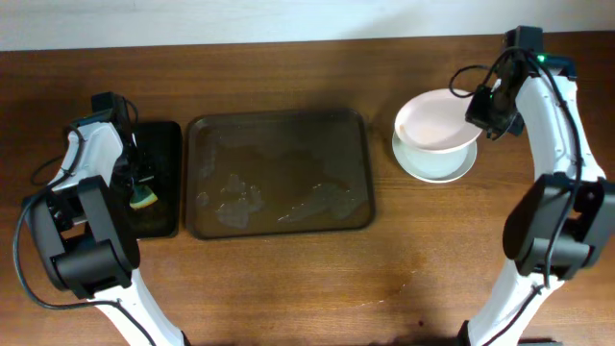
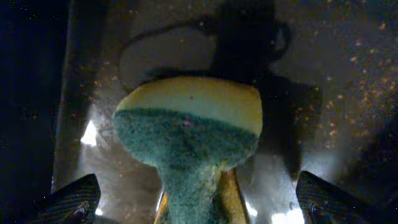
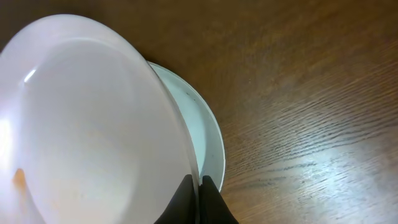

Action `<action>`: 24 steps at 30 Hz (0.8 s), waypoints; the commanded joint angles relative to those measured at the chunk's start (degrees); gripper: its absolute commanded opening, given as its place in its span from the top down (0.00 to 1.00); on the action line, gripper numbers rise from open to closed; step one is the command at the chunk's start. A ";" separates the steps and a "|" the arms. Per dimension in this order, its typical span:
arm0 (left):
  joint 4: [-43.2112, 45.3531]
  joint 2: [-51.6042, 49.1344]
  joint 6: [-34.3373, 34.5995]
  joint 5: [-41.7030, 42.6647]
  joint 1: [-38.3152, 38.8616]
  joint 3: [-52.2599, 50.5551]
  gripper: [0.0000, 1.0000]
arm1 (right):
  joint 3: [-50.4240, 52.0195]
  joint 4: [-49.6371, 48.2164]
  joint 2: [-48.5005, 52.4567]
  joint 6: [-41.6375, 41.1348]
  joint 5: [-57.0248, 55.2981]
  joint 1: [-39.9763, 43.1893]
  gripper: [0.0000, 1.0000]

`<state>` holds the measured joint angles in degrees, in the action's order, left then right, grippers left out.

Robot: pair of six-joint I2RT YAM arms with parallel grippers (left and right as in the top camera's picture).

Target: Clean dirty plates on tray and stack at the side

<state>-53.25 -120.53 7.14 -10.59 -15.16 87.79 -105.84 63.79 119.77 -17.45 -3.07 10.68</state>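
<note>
The brown translucent tray (image 1: pixel 279 127) lies mid-table, wet, with no plate on it. My right gripper (image 1: pixel 483 113) is shut on the rim of a white plate (image 1: pixel 437 120) and holds it tilted just above another white plate (image 1: pixel 434 171) on the table to the tray's right. In the right wrist view my fingers (image 3: pixel 200 183) pinch the held plate's (image 3: pixel 93 118) edge, and the lower plate (image 3: pixel 210 146) shows beneath. A faint orange mark sits at the held plate's left edge. My left gripper (image 1: pixel 137 183) is open over a green-and-yellow sponge (image 2: pixel 186 124).
A small black tray (image 1: pixel 163 144) at the far left holds the sponge (image 1: pixel 144 198). Its wet, speckled floor (image 2: pixel 323 74) fills the left wrist view. Bare wooden table (image 3: pixel 311 93) surrounds the plates.
</note>
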 commanded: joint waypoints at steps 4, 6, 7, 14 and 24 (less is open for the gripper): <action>-2.10 12.81 0.15 2.27 4.46 6.56 0.01 | -0.24 4.74 3.45 -1.44 -0.13 0.63 0.45; -2.10 15.47 0.15 2.75 6.97 6.56 0.01 | -1.38 8.31 1.49 -0.96 -0.15 0.59 0.44; -2.05 16.24 0.15 4.22 8.31 6.56 0.01 | -2.08 9.86 -0.55 -0.55 0.20 0.55 0.44; -2.10 16.46 0.13 7.37 11.41 6.54 0.01 | -2.99 15.65 -32.06 5.25 4.57 0.55 0.19; -2.10 16.46 0.13 7.37 11.37 6.49 0.01 | -2.99 16.46 -67.47 5.68 1.05 0.57 0.02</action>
<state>-55.35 -104.47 7.14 -3.62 -3.66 93.76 -108.86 80.29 55.27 -12.75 1.10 10.94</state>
